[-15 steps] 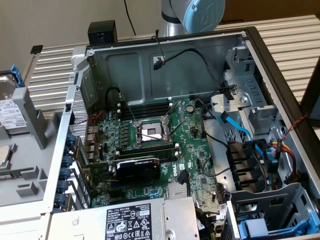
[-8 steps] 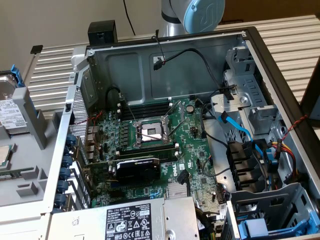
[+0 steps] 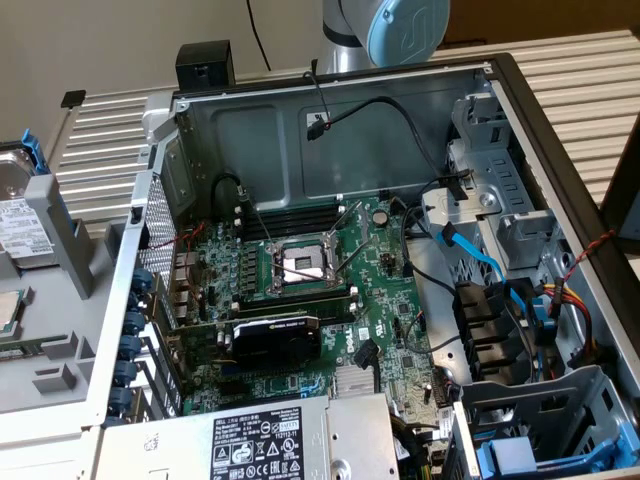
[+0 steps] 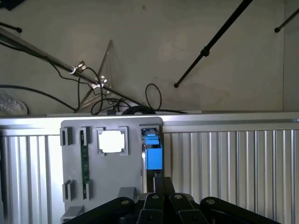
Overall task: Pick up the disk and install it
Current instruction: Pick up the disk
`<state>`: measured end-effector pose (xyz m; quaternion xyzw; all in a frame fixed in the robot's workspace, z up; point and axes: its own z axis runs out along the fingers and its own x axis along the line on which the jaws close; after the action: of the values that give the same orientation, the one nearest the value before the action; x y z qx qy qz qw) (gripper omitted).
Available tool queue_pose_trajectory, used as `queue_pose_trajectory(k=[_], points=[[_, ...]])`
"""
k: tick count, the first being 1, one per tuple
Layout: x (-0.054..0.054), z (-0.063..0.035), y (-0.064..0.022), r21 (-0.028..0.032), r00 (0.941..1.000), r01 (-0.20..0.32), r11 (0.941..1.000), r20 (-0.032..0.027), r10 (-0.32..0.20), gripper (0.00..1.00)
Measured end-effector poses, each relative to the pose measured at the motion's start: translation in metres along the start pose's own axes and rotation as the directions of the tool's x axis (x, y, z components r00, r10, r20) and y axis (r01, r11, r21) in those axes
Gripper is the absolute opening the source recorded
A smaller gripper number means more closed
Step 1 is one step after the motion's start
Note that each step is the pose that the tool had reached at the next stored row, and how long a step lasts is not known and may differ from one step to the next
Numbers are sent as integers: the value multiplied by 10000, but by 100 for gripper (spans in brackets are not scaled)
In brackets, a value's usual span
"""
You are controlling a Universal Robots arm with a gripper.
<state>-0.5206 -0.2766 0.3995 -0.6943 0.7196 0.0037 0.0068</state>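
The disk (image 3: pixel 18 222) stands on edge in a slot of the grey holder (image 3: pixel 60 300) at the exterior view's left, outside the computer case; its white label and a blue rail show. In the wrist view, the disk (image 4: pixel 153 151) appears edge-on as a bright blue rail in the holder (image 4: pixel 112 177). My gripper (image 4: pixel 159 181) hovers well above it, black fingers pressed together and holding nothing. The arm's blue-capped joint (image 3: pixel 405 25) sits behind the case's far wall.
The open case (image 3: pixel 350 120) holds a motherboard (image 3: pixel 300 270), loose cables and a power supply box (image 3: pixel 270 445). A grey drive cage with a blue part (image 3: pixel 510 455) sits at the near right corner. The holder also carries a square chip (image 4: pixel 111 141) and a memory stick (image 4: pixel 84 161).
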Motion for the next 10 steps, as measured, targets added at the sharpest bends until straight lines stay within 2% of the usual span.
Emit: queue_pose_trajectory(k=[7, 8, 9, 10], points=[[0, 0, 0, -2, 10000, 0, 10000, -1, 0, 11], [0, 1, 0, -2, 10000, 0, 10000, 0, 0, 11], [0, 1, 0, -1, 10000, 0, 10000, 0, 0, 17], [0, 2, 0, 0, 10000, 0, 10000, 0, 0, 17]])
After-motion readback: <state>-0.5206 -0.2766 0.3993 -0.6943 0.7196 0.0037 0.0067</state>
